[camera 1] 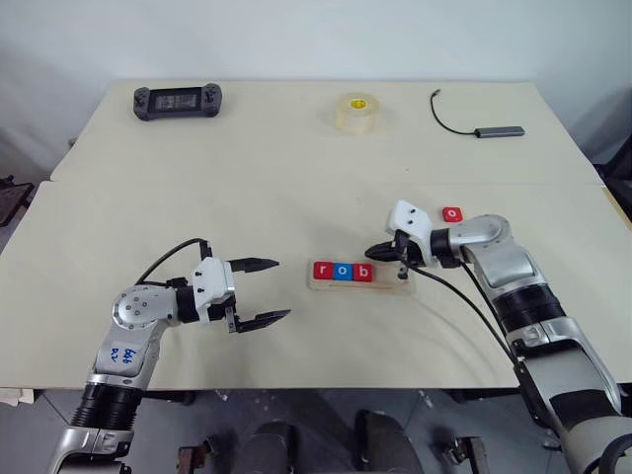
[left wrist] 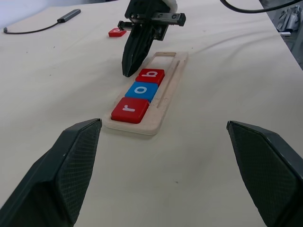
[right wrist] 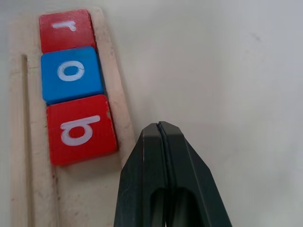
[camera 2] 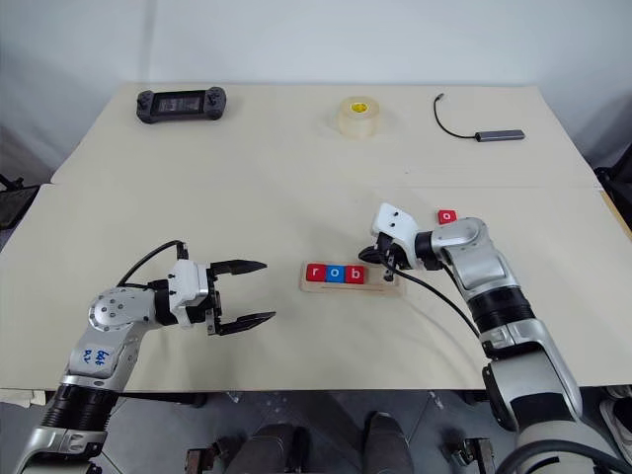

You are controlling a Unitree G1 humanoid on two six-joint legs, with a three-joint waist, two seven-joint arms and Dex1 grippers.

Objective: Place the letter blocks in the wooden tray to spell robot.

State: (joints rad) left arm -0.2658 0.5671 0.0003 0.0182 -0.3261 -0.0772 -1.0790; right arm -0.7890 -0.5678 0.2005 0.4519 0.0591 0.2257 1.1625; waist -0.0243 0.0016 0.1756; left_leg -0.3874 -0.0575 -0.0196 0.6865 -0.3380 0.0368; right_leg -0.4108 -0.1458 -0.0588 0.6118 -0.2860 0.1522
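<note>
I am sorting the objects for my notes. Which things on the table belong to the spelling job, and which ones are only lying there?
For the job: wooden tray; r block; blue o block; b block; loose red block.

Lying about: game controller; tape roll; cable adapter.

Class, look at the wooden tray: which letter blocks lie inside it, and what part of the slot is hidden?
Inside the wooden tray lie a red r, a blue o and a red b, side by side. The shut right gripper covers part of the slot beside the b.
</note>
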